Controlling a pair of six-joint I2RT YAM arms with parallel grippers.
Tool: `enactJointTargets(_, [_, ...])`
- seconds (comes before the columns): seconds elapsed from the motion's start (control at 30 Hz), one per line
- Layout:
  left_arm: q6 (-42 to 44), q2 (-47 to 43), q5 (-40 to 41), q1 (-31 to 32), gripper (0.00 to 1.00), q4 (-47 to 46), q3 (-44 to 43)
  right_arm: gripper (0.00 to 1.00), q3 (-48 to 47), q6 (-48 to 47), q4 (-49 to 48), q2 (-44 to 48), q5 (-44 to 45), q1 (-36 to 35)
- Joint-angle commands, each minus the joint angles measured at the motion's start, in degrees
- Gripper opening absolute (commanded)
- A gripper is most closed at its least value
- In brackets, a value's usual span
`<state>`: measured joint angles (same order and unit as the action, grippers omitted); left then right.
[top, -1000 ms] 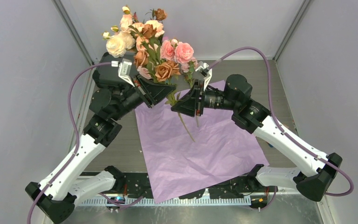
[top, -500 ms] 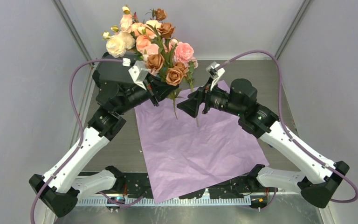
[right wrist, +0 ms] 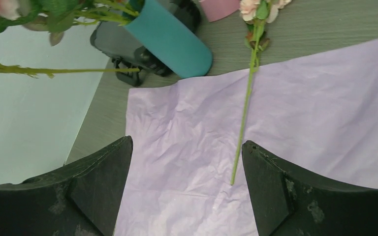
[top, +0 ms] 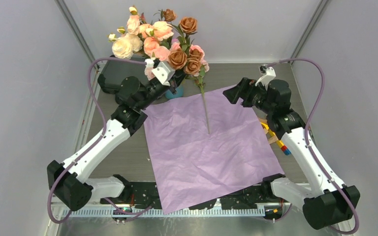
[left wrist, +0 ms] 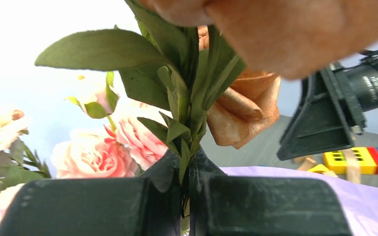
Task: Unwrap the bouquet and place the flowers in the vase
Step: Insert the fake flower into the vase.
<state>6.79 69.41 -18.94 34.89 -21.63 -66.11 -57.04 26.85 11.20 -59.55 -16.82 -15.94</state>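
Note:
My left gripper [top: 171,82] is shut on green stems [left wrist: 189,162] of brown roses, the flowers [top: 183,58], held just above the teal vase [top: 175,92]. Green stems stick out of the vase [right wrist: 170,40] mouth in the right wrist view. The bouquet's lilac paper [top: 206,147] lies spread flat on the table. One loose flower stem [top: 205,110] rests on it, its tip near mid-sheet [right wrist: 241,128]. My right gripper [top: 232,93] is open and empty over the paper's far right corner, apart from the stem; in its wrist view its jaws [right wrist: 187,162] stand wide.
Cream and pink roses [top: 128,42] rise at the back left beside the held bunch. Coloured toy blocks [top: 274,137] lie on the table right of the paper, under my right arm. Grey walls close in on both sides and at the back.
My right gripper opened, let go of a stem and drew back to the right. The left gripper carried its roses back and right, over the vase.

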Motion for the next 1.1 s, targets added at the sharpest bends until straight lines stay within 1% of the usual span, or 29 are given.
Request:
enactJointTargets(0.0, [7.1,1.3,4.4,0.1,0.00,-10.0,-1.7,0.87,0.9,1.7,-3.2,2.3,-3.3,3.5])
enactJointTargets(0.1, [8.8,2.3,5.5,0.1,0.00,-10.9,-2.2,0.87,1.5,1.6,-3.3,2.7,-4.1,4.9])
enactJointTargets(0.2, [8.6,3.6,6.1,-1.1,0.00,-13.0,-2.1,0.87,1.7,1.6,-3.3,2.8,-4.9,6.0])
enactJointTargets(0.63, [8.5,4.9,5.2,-3.7,0.00,-17.4,-1.3,0.86,2.3,1.8,-4.7,3.6,-7.2,6.6])
enactJointTargets(0.8, [6.1,5.4,4.0,-5.1,0.00,-19.3,-1.4,0.86,2.2,1.8,-4.7,3.7,-7.5,6.6])
enactJointTargets(1.07, [1.8,6.8,4.3,-7.0,0.00,-23.6,0.2,0.85,1.8,1.5,-4.0,3.7,-7.8,6.7])
